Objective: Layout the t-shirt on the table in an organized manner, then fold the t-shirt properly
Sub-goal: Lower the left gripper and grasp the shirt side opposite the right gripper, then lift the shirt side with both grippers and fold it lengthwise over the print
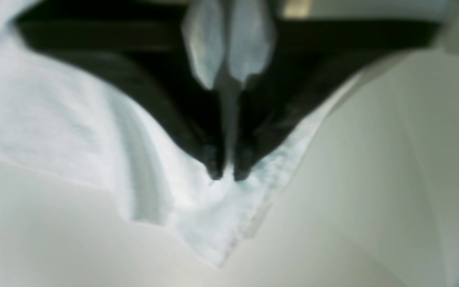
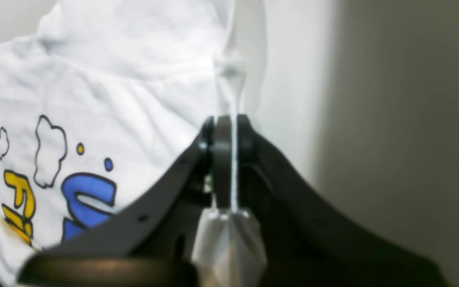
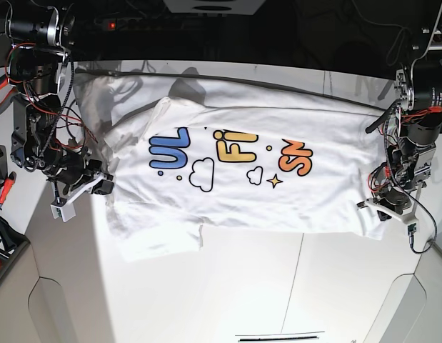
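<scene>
T-shirt: the white t-shirt (image 3: 242, 179) lies spread sideways over the middle of the table, print side up, stretched between the two arms.
Print: from the base view I read blue "UL" (image 3: 168, 158), yellow "FI" (image 3: 226, 146) and orange "SM" (image 3: 297, 158) in a row, with cloud outlines and a small star beneath them.
Sleeve: one short sleeve (image 3: 158, 239) sticks out toward 7 o'clock of the shirt; the cloth around it is rumpled and a fold shows near the collar end at 10 o'clock.
Table: the white table (image 3: 228, 293) carries the shirt; a thin dark seam (image 3: 295, 268) runs across the bare part at 5 o'clock.
Left gripper: the left gripper (image 1: 228, 175) sits at 3 o'clock of the shirt, its dark fingers slightly apart and closing on the hemmed edge of the cloth where it meets the tabletop.
Right gripper: the right gripper (image 2: 229, 123) sits at 9 o'clock of the shirt, its fingers squeezed tight on a thin ridge of white fabric that stands up between them.
Blur: the left wrist view is soft, so the stitching of the hem is hard to make out.
</scene>
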Robot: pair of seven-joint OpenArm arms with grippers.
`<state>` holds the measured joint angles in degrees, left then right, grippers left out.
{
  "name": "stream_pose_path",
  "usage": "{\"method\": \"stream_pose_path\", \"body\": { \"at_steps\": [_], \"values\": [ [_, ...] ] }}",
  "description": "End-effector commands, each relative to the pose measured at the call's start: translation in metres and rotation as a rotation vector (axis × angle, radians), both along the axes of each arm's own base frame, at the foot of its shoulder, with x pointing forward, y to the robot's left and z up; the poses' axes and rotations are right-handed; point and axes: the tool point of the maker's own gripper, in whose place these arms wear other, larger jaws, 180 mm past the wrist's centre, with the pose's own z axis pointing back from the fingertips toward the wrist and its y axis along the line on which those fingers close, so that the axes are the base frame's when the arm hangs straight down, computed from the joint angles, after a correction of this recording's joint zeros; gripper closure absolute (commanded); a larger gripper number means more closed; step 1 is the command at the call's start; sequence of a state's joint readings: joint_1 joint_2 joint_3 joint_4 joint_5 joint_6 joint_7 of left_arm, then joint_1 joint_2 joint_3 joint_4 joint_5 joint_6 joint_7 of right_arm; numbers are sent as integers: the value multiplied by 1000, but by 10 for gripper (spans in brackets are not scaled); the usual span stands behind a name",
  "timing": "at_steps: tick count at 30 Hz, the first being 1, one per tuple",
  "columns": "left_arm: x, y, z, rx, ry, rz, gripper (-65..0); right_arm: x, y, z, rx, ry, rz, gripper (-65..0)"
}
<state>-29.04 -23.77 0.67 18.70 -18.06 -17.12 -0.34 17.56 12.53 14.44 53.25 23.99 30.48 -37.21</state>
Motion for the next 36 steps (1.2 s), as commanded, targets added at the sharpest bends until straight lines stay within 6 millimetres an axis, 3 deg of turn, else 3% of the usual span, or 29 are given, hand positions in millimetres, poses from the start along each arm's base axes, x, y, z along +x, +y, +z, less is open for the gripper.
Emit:
{"method": "stream_pose_path", "body": {
  "at_steps": [1,18,24,31,36],
  "values": [
    [-5,-6,-9,-12,62,-21,0,6,-7,7,-21,-16,3,0],
    [15,-18,14,-27,2,-93,0,10,-1,13,38,-33,-18,0],
    [18,-14,20,-64,-27,-62,0,10,-1,14,40,-35,-18,0],
    [26,-25,36,-147,-66,-112,0,13,5,20,81,-60,-8,0],
    [26,-13,44,-134,-61,-112,0,15,9,30,78,-76,32,0]
  ]
}}
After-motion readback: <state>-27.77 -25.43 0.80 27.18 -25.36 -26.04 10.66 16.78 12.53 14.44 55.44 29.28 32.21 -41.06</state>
